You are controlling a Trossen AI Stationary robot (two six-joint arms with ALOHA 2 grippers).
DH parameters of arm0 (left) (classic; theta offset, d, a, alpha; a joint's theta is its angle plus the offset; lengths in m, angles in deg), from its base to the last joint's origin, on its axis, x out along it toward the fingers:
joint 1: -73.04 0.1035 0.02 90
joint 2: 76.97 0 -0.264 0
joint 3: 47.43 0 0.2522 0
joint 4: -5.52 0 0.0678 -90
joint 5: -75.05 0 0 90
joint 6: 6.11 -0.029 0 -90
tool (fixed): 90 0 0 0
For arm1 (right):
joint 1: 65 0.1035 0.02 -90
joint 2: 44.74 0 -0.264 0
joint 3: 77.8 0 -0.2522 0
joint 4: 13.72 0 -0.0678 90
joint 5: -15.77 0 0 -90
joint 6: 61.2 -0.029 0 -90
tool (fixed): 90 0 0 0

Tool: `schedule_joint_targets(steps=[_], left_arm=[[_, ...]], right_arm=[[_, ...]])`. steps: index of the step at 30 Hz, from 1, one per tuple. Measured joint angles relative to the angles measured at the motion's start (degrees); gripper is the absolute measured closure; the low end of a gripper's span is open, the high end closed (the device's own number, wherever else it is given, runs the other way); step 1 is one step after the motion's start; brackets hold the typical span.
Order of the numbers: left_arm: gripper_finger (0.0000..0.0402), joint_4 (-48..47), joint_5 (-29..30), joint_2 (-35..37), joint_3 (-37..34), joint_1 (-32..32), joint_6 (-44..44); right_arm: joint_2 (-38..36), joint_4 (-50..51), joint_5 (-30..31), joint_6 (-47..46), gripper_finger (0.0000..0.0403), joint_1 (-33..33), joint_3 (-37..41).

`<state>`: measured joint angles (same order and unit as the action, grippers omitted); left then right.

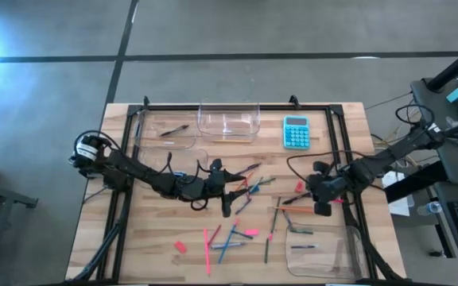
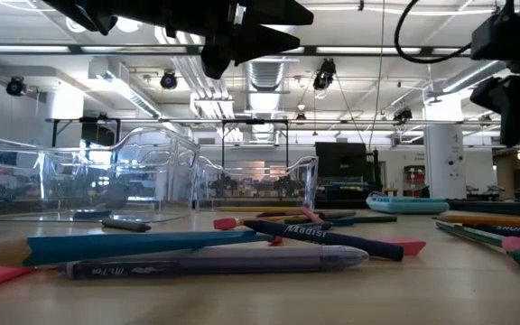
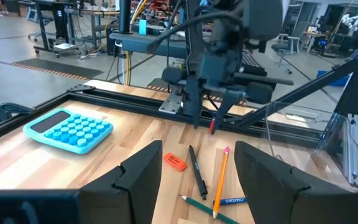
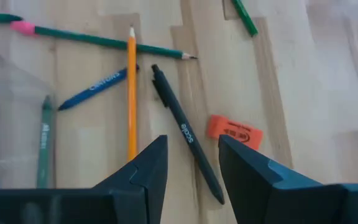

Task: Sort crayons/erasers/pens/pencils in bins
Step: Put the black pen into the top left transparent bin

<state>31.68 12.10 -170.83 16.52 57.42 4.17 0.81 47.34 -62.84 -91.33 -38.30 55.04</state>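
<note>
The right gripper [image 4: 191, 163] hangs parted and empty over a black pen [image 4: 187, 140] on the desk [image 1: 157, 230], apparently lining up a pick. Next it must lower and straddle the pen. The left gripper [image 3: 197, 171] waits released mid-desk. An orange eraser [image 4: 234, 132] lies just beside the pen; bins [image 1: 229, 121] sit at the desk's edges.

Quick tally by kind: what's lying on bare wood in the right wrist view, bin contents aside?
Pencils: 2, orange pencil, green pencil
Pen: 1
Crayon: 1
Eraser: 1
Green sticks, cut off, kind unclear: 2
Total: 7
</note>
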Motion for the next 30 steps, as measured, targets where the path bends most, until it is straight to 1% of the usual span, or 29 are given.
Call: schedule_joint_targets(steps=[4, 8, 21, 25, 30], left_arm=[[0.0214, -0.2, -0.2, 0.0, 0.0, 0.0, 0.0], [0.0214, -0.3, -0.3, 0.0, 0.0, 0.0, 0.0], [0.0214, -0.3, -0.4, 0.0, 0.0, 0.0, 0.0], [0.0214, -0.4, -0.4, 0.0, 0.0, 0.0, 0.0], [0.0214, -0.4, -0.5, 0.0, 0.0, 0.0, 0.0]], right_arm=[[1.8, -6.9, -1.0, -3.1, 0.0271, -1.8, 1.8], [5.0, -9.6, -1.5, -3.4, 0.0271, -2.0, 3.1], [19.9, -13.5, -1.5, -2.1, 0.0271, -5.1, 3.7], [22.3, -14.8, -3.2, -1.4, 0.0271, -5.7, 3.5], [22.9, -15.2, -4.7, -1.1, 0.0271, -5.7, 3.7]])
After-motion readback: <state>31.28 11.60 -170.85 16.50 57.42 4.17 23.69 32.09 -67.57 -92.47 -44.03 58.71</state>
